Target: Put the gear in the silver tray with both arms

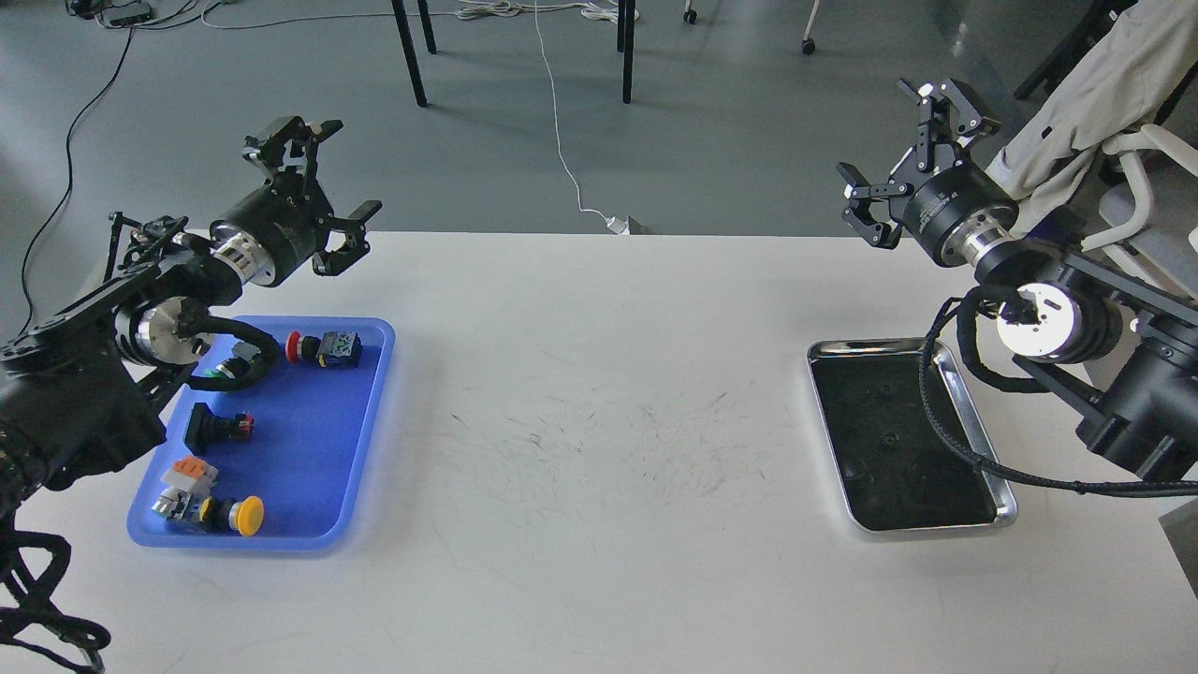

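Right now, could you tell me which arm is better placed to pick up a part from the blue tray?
Probably the left. The left gripper hangs open just beyond the blue tray holding the parts, while the right gripper, also open, is across the table beyond the silver tray.

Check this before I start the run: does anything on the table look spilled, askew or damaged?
Nothing stands out. The push buttons lie inside the blue tray, the silver tray sits flat and empty, both grippers open.

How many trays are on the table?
2. The blue tray lies on the table's left side with small button parts in it. The silver tray lies on the right, under the right arm's cable.
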`<state>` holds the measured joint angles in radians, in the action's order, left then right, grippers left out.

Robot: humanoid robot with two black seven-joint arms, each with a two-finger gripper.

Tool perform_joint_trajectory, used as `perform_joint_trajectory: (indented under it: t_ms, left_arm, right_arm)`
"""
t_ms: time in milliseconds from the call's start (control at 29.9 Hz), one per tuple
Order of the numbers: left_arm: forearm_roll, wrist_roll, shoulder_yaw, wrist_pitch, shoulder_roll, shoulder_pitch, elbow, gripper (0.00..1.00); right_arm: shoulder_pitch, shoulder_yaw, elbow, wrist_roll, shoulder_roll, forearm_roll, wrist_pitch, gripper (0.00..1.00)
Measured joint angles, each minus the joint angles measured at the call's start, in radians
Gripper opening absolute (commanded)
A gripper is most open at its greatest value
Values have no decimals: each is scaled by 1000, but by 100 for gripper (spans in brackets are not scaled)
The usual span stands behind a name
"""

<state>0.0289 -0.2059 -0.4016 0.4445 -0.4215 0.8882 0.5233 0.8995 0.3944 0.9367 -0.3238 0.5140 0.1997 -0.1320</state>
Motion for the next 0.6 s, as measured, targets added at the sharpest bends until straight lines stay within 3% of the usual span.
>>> perform_joint_trajectory:
  t_ms: [401, 602]
  left_arm:
    - [-4, 11, -24, -98, 22, 33, -78, 99]
    - [-8, 11, -17, -109, 71, 47, -105, 99]
  right_arm:
    - [0, 6, -24, 0, -35, -28, 25, 99]
    - [1, 18, -27, 0, -45, -28, 28, 99]
